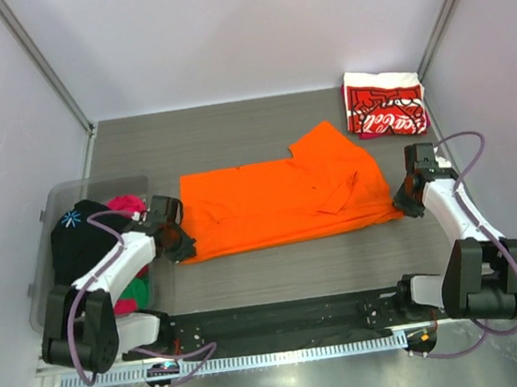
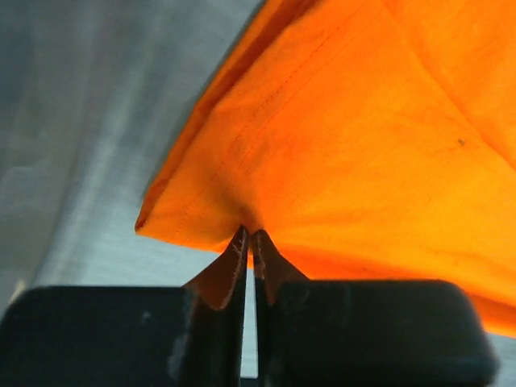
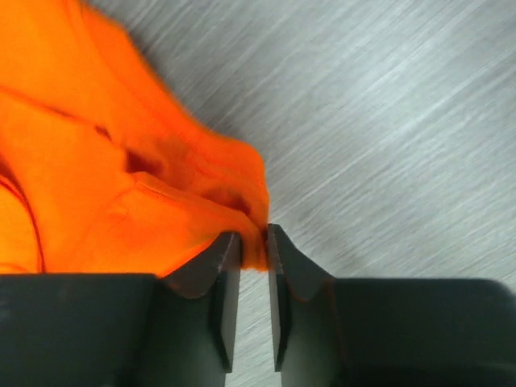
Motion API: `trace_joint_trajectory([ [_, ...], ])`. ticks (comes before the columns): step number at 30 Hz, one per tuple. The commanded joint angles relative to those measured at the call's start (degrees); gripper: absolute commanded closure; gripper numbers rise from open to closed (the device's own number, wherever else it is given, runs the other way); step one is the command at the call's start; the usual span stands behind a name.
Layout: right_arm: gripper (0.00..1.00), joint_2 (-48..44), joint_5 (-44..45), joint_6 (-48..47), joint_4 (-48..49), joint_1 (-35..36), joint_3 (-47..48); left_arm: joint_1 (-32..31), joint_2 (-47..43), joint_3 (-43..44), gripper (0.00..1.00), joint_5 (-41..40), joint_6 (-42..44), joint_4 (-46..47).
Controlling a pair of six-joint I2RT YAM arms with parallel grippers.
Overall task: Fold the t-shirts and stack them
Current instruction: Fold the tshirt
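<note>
The left arm [image 1: 107,269] bends at the elbow and reaches inward, wrist low. The left claw [image 1: 178,244] is clamped tight on one edge of the orange t-shirt [image 1: 278,200]. The right arm [image 1: 455,217] mirrors it. The right claw [image 1: 403,204] pinches the opposite corner, fingers almost touching.

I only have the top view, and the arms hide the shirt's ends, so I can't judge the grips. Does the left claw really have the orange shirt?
Observer: Yes. In the left wrist view the left claw is shut on the orange shirt, pinching its stitched edge near a corner.
Operator: And the other one?
Observer: The right claw has a small fold of the shirt between its tips; the jaws stand only a slit apart.
Operator: Anything else caught there?
Observer: No. Rumpled cloth on one side of the tips, bare table on the other.
</note>
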Motion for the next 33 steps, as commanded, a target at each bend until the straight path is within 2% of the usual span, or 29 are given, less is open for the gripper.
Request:
trace_joint_trajectory([
  [1,0.71,-4.59,-0.36,4.68,1.67,-1.24,-0.93,-0.18,-5.38,-2.18,0.93,-0.47,-1.36,-4.77],
  [2,0.63,-5.38,-1.60,5.66,1.93,-1.33,-1.98,-0.61,-6.53,-2.88,0.86,1.45,-1.45,-4.87],
  [3,0.30,-6.69,-2.75,6.27,2.28,-1.24,-2.51,-0.88,-7.67,-3.15,0.60,2.25,-1.72,-4.95],
  [5,0.00,-7.67,-4.34,7.16,2.90,-1.24,-2.96,-2.10,-11.88,-3.15,0.41,3.91,-2.51,-5.39],
  [6,0.00,-8.11,-4.08,6.90,2.90,-1.24,-2.70,-2.37,-13.21,-2.80,0.36,4.54,-2.51,-5.57],
  [7,0.00,-8.55,-3.64,6.37,2.99,-1.24,-2.26,-2.37,-14.09,-2.10,0.24,4.55,-2.42,-6.96],
  [8,0.00,-8.46,-3.99,4.63,2.90,-1.24,-0.69,-2.37,-15.06,0.43,0.22,4.02,-1.29,-8.11],
  [10,0.00,-8.12,-5.56,2.33,3.60,-1.15,1.42,-2.37,-15.07,3.60,0.21,3.23,1.34,-11.17],
  [12,0.00,-6.45,-10.83,-0.99,4.48,-0.72,5.20,-2.37,-14.28,8.87,0.21,0.53,6.35,-13.38],
  [16,0.00,0.75,-15.33,-6.10,6.15,4.02,14.60,-2.37,-13.58,15.46,0.22,-2.13,14.09,-16.29],
  [20,0.00,12.95,-17.25,-9.01,6.33,10.77,29.25,-2.29,-14.10,17.24,0.23,-4.58,19.63,-16.30],
  [23,0.00,24.38,-19.54,-9.27,6.15,12.55,39.79,-2.29,-14.98,16.53,0.23,-7.57,21.31,-15.15],
  [28,0.03,43.51,-16.48,-9.98,4.84,14.31,56.07,-1.85,-15.33,15.84,0.24,-6.97,21.05,-13.66],
  [29,0.06,46.52,-15.95,-10.15,4.40,14.23,61.93,-1.67,-14.98,15.92,0.24,-6.88,21.04,-13.66],
  [33,0.11,56.38,-12.35,-12.61,2.99,16.15,72.61,-1.32,-14.63,15.92,0.25,-6.62,21.13,-14.10],
])
